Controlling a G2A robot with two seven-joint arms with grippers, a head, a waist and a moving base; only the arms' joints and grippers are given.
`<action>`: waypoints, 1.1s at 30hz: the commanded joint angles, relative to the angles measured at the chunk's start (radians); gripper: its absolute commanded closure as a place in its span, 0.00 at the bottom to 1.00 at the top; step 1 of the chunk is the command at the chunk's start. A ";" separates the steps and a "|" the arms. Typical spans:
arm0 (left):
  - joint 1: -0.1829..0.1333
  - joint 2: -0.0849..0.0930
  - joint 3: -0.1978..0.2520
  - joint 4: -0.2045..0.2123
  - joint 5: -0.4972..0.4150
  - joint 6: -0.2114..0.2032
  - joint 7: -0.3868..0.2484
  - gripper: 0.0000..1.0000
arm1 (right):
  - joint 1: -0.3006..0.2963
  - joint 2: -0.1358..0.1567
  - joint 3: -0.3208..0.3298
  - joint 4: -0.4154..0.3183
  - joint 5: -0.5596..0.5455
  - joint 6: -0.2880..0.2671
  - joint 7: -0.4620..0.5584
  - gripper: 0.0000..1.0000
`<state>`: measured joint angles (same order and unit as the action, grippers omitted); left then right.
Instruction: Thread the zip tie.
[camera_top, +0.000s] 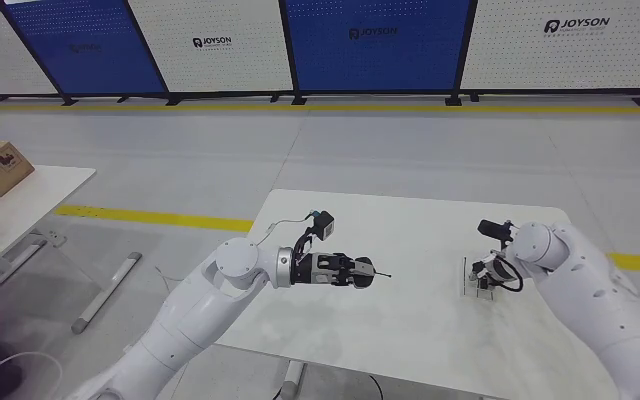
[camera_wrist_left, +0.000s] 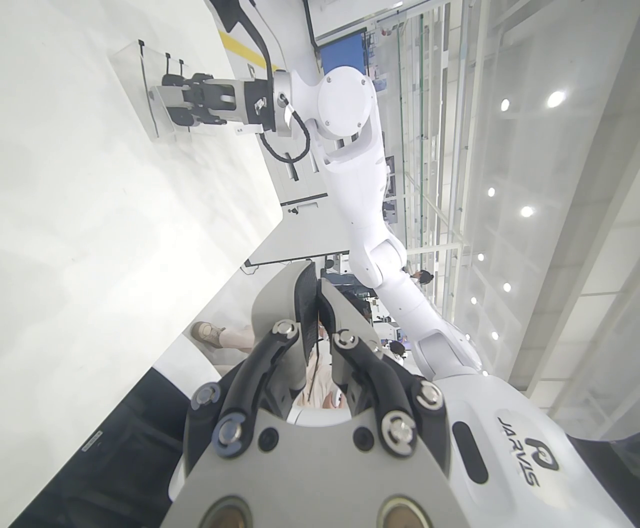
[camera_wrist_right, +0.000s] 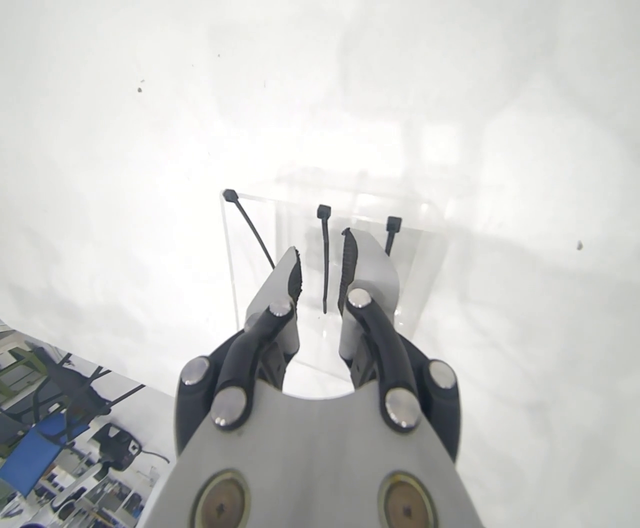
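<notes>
My left gripper (camera_top: 365, 271) hovers over the middle of the white table (camera_top: 400, 330), shut on a thin black zip tie (camera_top: 381, 274) whose end pokes out toward the right arm. In the left wrist view its pads (camera_wrist_left: 306, 295) are pressed together. A clear plastic stand (camera_wrist_right: 230, 260) at the table's right holds three upright black zip ties. My right gripper (camera_wrist_right: 321, 242) is open at the stand, one finger on each side of the middle zip tie (camera_wrist_right: 324, 265). The left tie (camera_wrist_right: 252, 227) leans; the right tie (camera_wrist_right: 392, 232) stands behind a finger.
The stand (camera_top: 466, 278) sits right of the middle of the table, with the right gripper (camera_wrist_left: 167, 97) against it. Bare tabletop lies between the two arms. Another white table (camera_top: 40, 195) stands off to the far left across the floor.
</notes>
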<state>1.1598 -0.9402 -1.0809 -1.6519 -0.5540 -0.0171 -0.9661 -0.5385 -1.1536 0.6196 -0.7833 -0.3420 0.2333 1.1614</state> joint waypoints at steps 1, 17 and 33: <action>0.000 0.000 0.000 0.000 0.000 0.000 0.000 1.00 | 0.004 -0.006 -0.003 0.012 -0.001 -0.003 -0.001 0.91; 0.000 0.000 0.000 0.000 0.000 0.000 0.000 1.00 | -0.014 -0.003 0.035 -0.009 -0.027 -0.027 0.001 1.00; 0.000 0.000 0.000 0.000 0.000 0.000 0.000 1.00 | -0.353 0.179 0.415 -0.559 -0.090 0.045 -0.076 1.00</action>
<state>1.1598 -0.9402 -1.0809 -1.6519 -0.5540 -0.0171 -0.9661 -0.8461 -0.9882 0.9854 -1.2849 -0.4341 0.2759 1.1053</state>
